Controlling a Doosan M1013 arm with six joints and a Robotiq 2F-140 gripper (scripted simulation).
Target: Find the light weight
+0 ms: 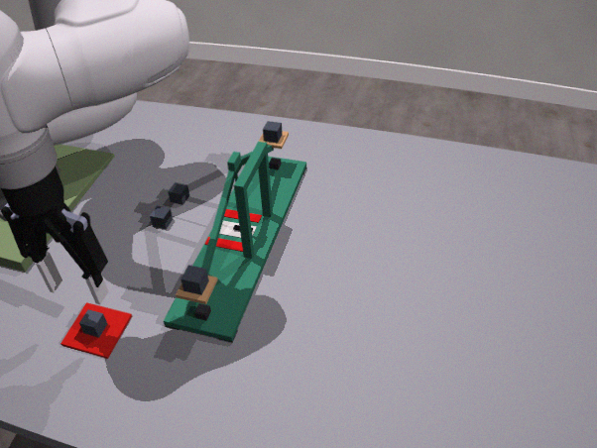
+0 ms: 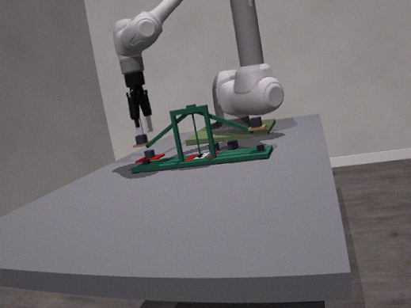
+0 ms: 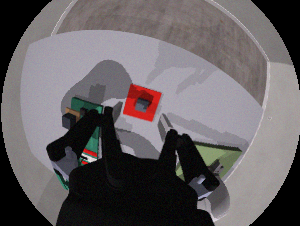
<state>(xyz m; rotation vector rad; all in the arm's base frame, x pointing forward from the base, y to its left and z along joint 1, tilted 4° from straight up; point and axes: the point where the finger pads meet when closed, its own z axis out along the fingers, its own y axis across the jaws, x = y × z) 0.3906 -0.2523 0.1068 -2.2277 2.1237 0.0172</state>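
A dark cube weight (image 1: 93, 323) (image 2: 149, 154) (image 3: 142, 104) lies flat on the red dish (image 1: 118, 323) (image 2: 159, 156) (image 3: 155, 96), which lies flat on the table. My gripper (image 1: 75, 295) (image 2: 144, 130) (image 3: 140, 114) is open and empty, a little above the dish and weight. The green rocker balance (image 1: 218, 326) (image 2: 241, 157) (image 3: 79, 103) carries one weight (image 1: 194, 280) (image 2: 141, 139) (image 3: 68, 121) on its near pan and one weight (image 1: 272, 132) (image 2: 256, 122) on its far pan. Its pointer (image 1: 238, 228) hangs over the white field. Two more weights (image 1: 179, 193) (image 1: 161, 217) stand on the table, off the dish.
A green slab (image 1: 88, 161) (image 2: 199, 138) (image 3: 217, 157) lies by the arm's base. The balance's upright frame (image 1: 243, 213) (image 2: 176, 137) stands beside the dish and is taller than the weights. The near pan (image 1: 210, 287) overhangs the balance's base on the dish's side.
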